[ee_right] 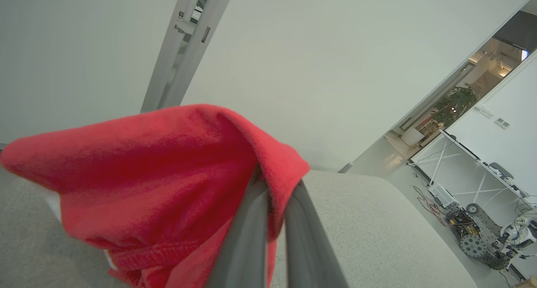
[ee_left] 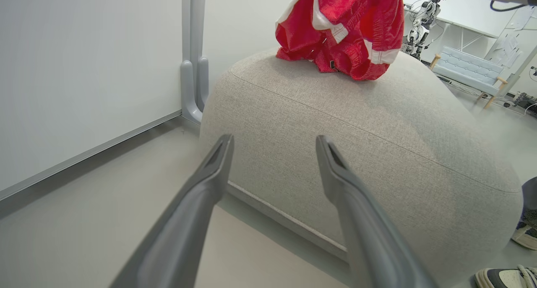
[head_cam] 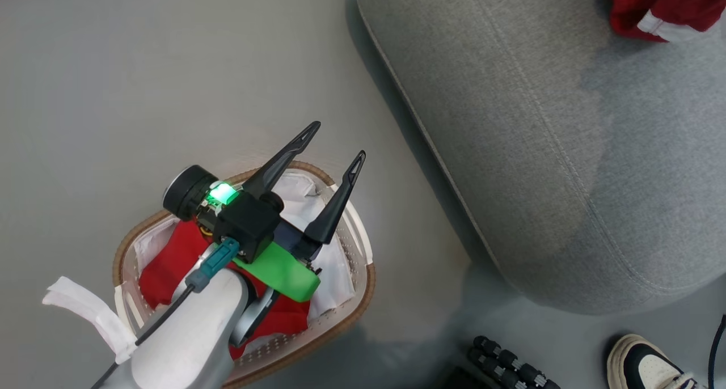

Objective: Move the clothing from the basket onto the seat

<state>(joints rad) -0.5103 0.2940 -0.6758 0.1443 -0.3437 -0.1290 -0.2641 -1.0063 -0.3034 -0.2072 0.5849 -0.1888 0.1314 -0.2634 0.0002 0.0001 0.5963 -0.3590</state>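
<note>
The banded red garment (ee_left: 344,27) is at the far part of the seat (ee_left: 335,132). Its lower folds touch the cushion top and its upper part is bunched upward. The right gripper (ee_right: 277,181) has its jaws pinched together on a fold of that red cloth. How much of the cloth's weight already lies on the seat is hard to say, since the head view crops it at the corner. The plain red garment (head_cam: 170,264) is off the seat, lying in the basket (head_cam: 371,287) on top of a white liner (head_cam: 334,264). The basket stands on the floor near the seat's long edge without touching it. The left gripper (head_cam: 334,148) hovers there, short of the seat's edge, with its jaws spread wide and holding nothing. A shoe (head_cam: 646,360) shows on the floor by the seat's near corner.

By my reading, one piece is being delivered and one has yet to be lifted. Next, the right jaws should part to let the banded piece settle. Then the left gripper should descend and pinch red cloth alone, not the liner.
</note>
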